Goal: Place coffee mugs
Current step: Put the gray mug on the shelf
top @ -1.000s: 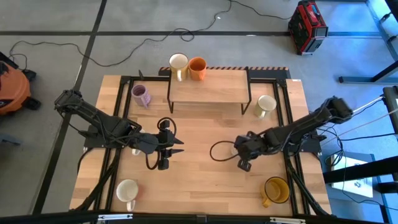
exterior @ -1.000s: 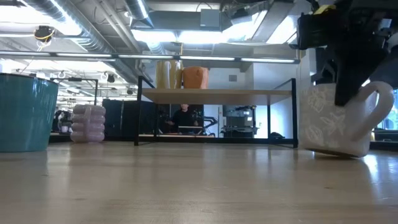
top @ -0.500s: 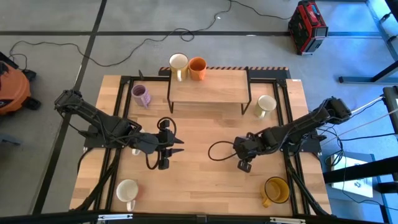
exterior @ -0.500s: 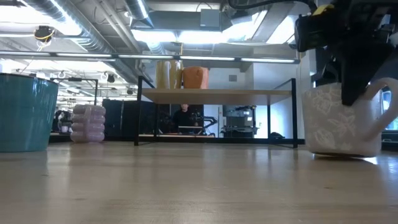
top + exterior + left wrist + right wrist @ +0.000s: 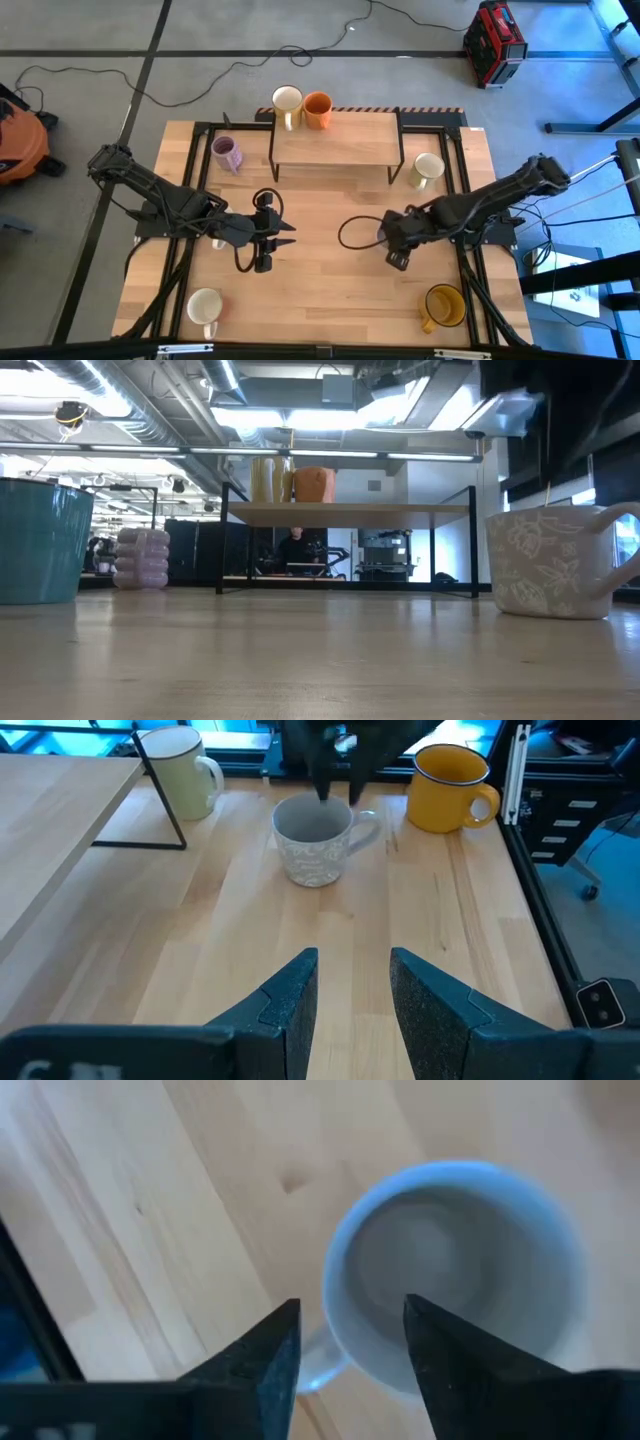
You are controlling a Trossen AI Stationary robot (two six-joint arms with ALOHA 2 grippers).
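Note:
A grey-beige patterned coffee mug (image 5: 314, 842) stands upright on its base at mid-table, right of centre. My right gripper (image 5: 338, 788) hangs just above its rim, fingers pointing down and open, touching nothing. In the right wrist view the mug's mouth (image 5: 455, 1275) lies below the open fingers. In the high view the gripper (image 5: 396, 256) hides the mug. My left gripper (image 5: 286, 240) waits open left of centre, level above the table and pointing toward the mug. Cream (image 5: 287, 100) and orange (image 5: 318, 108) mugs stand on the shelf.
A low black-framed shelf (image 5: 335, 142) stands at the table's far middle. Other mugs are lilac (image 5: 226, 152) far left, cream (image 5: 428, 168) far right, amber-yellow (image 5: 445, 305) near right and cream-white (image 5: 204, 305) near left. A teal mug (image 5: 35, 540) stands close to the low camera.
My right gripper has opened, let go of the patterned mug and risen above it. The mug, tilted and held a second ago, now stands flat on the table.

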